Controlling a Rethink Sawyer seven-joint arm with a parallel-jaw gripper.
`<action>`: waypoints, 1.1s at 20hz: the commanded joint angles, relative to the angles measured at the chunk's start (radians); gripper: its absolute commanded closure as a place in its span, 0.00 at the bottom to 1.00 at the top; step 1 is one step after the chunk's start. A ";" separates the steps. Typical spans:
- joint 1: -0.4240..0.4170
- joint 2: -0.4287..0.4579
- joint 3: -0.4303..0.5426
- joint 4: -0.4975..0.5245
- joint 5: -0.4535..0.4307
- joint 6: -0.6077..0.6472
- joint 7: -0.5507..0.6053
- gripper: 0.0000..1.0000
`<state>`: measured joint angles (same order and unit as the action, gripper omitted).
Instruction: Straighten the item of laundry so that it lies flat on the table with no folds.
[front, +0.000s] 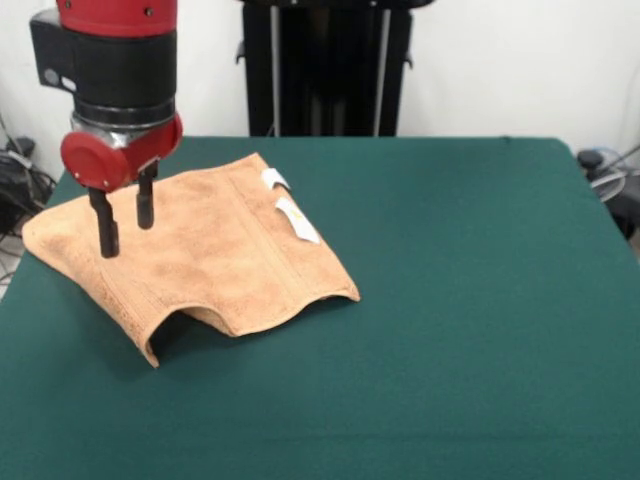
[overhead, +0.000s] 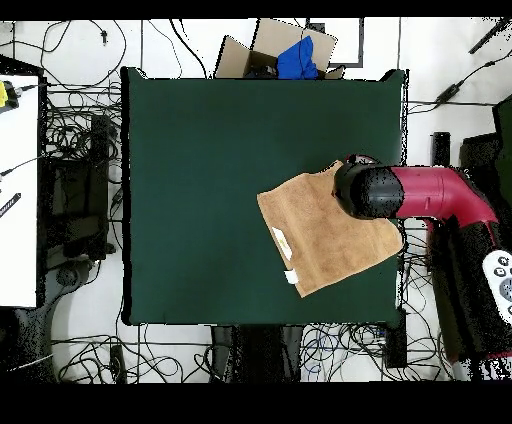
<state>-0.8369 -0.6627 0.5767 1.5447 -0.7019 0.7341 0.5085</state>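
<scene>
The orange-tan towel (front: 210, 255) lies at the left of the green table (front: 460, 300), one corner reaching the table's left edge. Its near edge is humped up and tucked under, leaving a dark gap beneath. Two white tags (front: 297, 219) sit on its right edge. My gripper (front: 125, 230) hangs over the towel's left part, open and holding nothing. Its tips do not touch the cloth. In the overhead view the towel (overhead: 315, 240) lies near the table's right edge (overhead: 398, 120), and the red arm (overhead: 430, 195) covers its right corner and hides the gripper.
The black pedestal (front: 325, 70) stands behind the table. In the overhead view a cardboard box with a blue item (overhead: 290, 52) sits beyond the table's top edge. A white desk (overhead: 18, 190) is at the left, and cables lie all around.
</scene>
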 joint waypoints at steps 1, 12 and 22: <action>0.020 -0.025 -0.032 0.117 -0.050 -0.051 0.062 0.00; 0.017 0.024 -0.020 0.096 -0.048 -0.041 0.032 0.00; -0.001 0.128 0.008 0.060 -0.032 -0.039 -0.008 0.00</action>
<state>-0.8380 -0.6190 0.5754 1.5651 -0.7026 0.7262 0.5085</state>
